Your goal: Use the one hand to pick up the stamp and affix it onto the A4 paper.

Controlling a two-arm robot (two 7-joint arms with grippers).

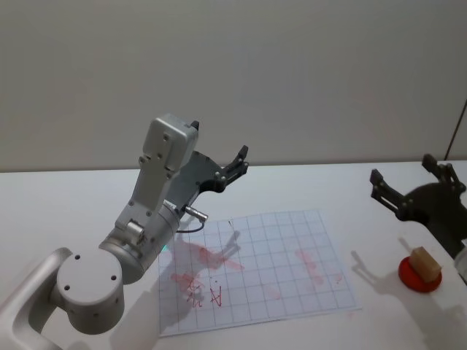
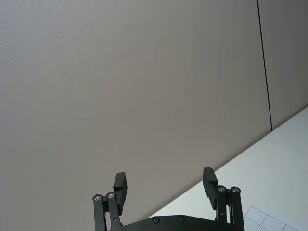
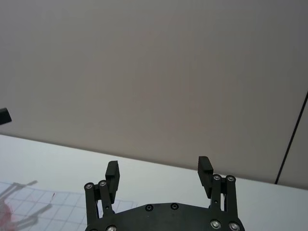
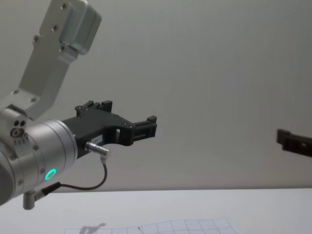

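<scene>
Nearest the robot, the left arm (image 1: 146,233) bends up from the lower left corner of the head view. Its bulk and shadow cover part of the near left corner of the A4 paper (image 1: 292,248). The sheet lies flat on the white counter (image 1: 73,197), slightly askew to the robot, but either side can reach its gridded face. Smudged red marks (image 1: 197,281) show on the near left part and across the middle, while the far rows are mostly clean.

Just off the paper's right edge, and apart from it, the stamp (image 1: 422,267) stands upright on the counter. It is a pale wooden block on a round red base, handle up, ready for a grasp from above. It sits on the right arm's side, so that arm is probably the one meant to work.

Farther back, the right tool (image 1: 403,171) hangs above and behind the stamp with its fingers spread wide and nothing between them, but it must tip down before a descent onto the block. The left tool (image 1: 237,164) is held high beyond the paper's far left corner, also open and empty. It points at the bare wall (image 1: 292,73), apparently parked clear of the work.
</scene>
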